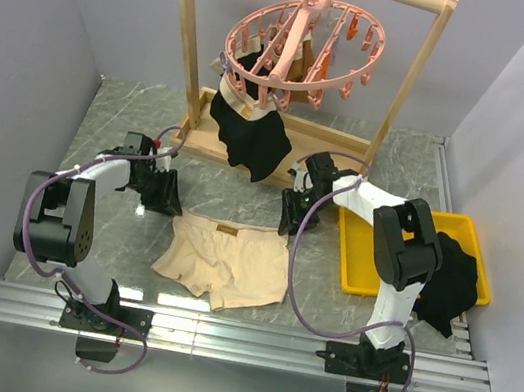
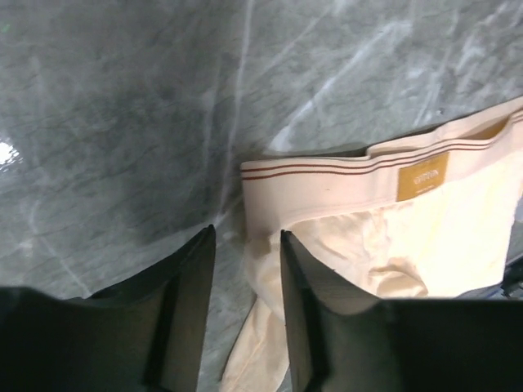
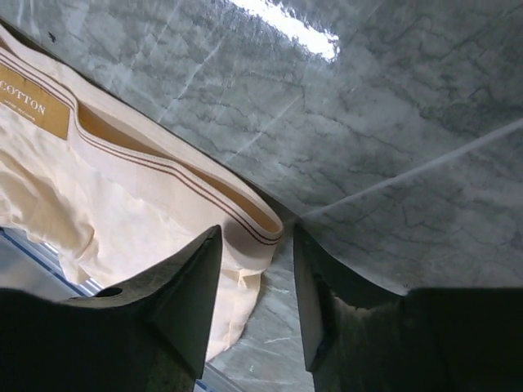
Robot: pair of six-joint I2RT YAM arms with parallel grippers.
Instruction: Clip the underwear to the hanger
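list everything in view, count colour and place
underwear: 1, beige, flat on table between grippers
hanger: 1, pink, hooked on rack
rack: 1, wood, back of table
hung clothes: count unclear, mostly black, clipped to hanger
tray: 1, yellow, right side
garment: 1, black, draped over tray
table: 1, grey marble, under everything
left gripper: 1, black, open at waistband end
right gripper: 1, black, open at other waistband end

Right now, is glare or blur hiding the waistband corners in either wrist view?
Left wrist: slightly soft, one tiny glare spot on the table at the left edge; the underwear corner and stripes read clearly. Right wrist: bright streak on the table up top, clear of the waistband end; label sharp. Both: near fingers dark, little detail.
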